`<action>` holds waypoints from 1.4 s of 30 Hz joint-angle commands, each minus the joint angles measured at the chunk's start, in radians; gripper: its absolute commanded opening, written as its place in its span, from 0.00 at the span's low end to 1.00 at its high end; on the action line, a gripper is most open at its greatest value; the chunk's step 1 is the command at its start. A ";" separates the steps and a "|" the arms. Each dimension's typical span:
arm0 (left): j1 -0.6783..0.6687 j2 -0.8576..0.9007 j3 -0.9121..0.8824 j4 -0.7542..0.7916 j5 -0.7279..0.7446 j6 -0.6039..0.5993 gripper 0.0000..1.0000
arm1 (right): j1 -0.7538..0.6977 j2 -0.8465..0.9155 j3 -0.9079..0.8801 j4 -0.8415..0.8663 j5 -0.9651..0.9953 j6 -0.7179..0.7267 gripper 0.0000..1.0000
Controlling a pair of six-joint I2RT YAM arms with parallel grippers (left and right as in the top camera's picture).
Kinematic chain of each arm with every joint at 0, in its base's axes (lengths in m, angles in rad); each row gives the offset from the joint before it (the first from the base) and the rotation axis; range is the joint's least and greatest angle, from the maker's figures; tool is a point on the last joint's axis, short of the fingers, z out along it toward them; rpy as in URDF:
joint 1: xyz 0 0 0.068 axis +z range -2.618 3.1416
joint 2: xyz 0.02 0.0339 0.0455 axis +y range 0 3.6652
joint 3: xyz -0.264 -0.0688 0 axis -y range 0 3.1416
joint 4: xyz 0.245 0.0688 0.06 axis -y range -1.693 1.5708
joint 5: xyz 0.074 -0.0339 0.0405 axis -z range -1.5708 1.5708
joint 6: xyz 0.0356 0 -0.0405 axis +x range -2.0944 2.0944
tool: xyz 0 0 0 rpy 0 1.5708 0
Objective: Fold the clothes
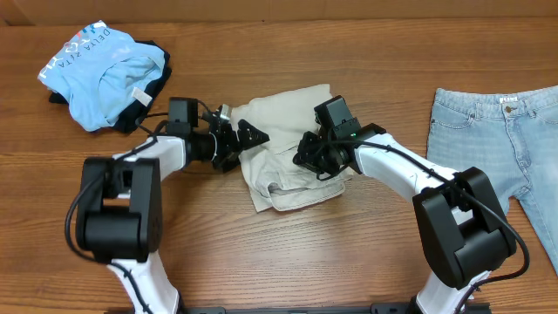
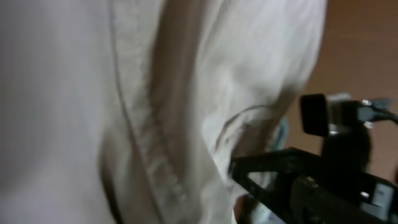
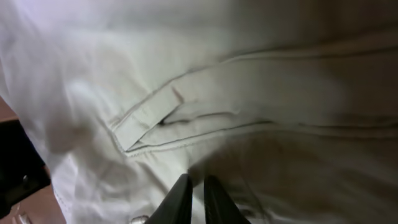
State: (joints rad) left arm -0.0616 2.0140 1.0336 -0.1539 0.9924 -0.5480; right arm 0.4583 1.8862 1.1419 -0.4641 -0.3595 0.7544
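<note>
A brown wooden surface carries everything. Light-blue denim jeans lie flat at its right edge, waistband toward the far edge and legs running toward the near edge. In the far left corner a sky-blue printed tee sits crumpled on top of a dark garment.

The beige cotton shorts lie in a rumpled heap at the middle of the surface. Their long axis runs from the far edge toward the near edge, leaning slightly right as it nears. I cannot tell which end is the waistband. A stitched pocket flap shows in the right wrist view.

The left arm's fingers rest at the heap's left side. Cloth fills the left wrist view, but they are wide apart. The right arm's fingers are over the heap's right side, almost together with only a slit between them. Whether they pinch any cloth cannot be told.
</note>
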 commanded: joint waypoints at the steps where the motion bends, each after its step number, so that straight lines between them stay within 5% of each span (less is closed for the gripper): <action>1: -0.018 0.124 -0.019 -0.005 0.006 -0.011 0.89 | 0.000 0.013 -0.011 0.002 -0.001 -0.010 0.11; 7: -0.059 0.122 0.015 0.045 0.006 -0.084 0.59 | 0.000 0.013 -0.011 0.003 -0.001 -0.010 0.11; 14: -0.100 0.122 0.031 0.024 -0.080 -0.169 0.68 | 0.000 0.013 -0.011 -0.003 0.000 -0.010 0.11; 22: -0.059 0.118 0.031 0.010 -0.098 -0.184 0.10 | -0.021 0.010 -0.005 -0.068 -0.001 -0.016 0.08; 25: -0.005 0.111 0.039 -0.029 -0.094 -0.136 0.04 | -0.069 0.008 0.018 -0.132 -0.002 -0.070 0.08; 32: 0.071 0.104 0.175 -0.334 -0.121 0.095 0.04 | -0.200 0.009 0.053 -0.275 -0.099 -0.137 0.08; 36: 0.057 0.104 0.279 -0.520 -0.193 0.194 0.13 | -0.218 0.009 0.048 -0.301 -0.097 -0.135 0.08; 37: 0.048 0.104 0.294 -0.543 -0.208 0.205 0.20 | -0.218 0.013 0.047 -0.301 -0.082 -0.124 0.08; 42: -0.008 0.106 0.305 -0.549 -0.225 0.211 0.84 | -0.206 0.092 0.043 -0.291 -0.071 -0.054 0.08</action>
State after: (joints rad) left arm -0.0391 2.1063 1.3209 -0.7033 0.8234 -0.3901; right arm 0.2447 1.9041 1.1824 -0.7525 -0.4648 0.6579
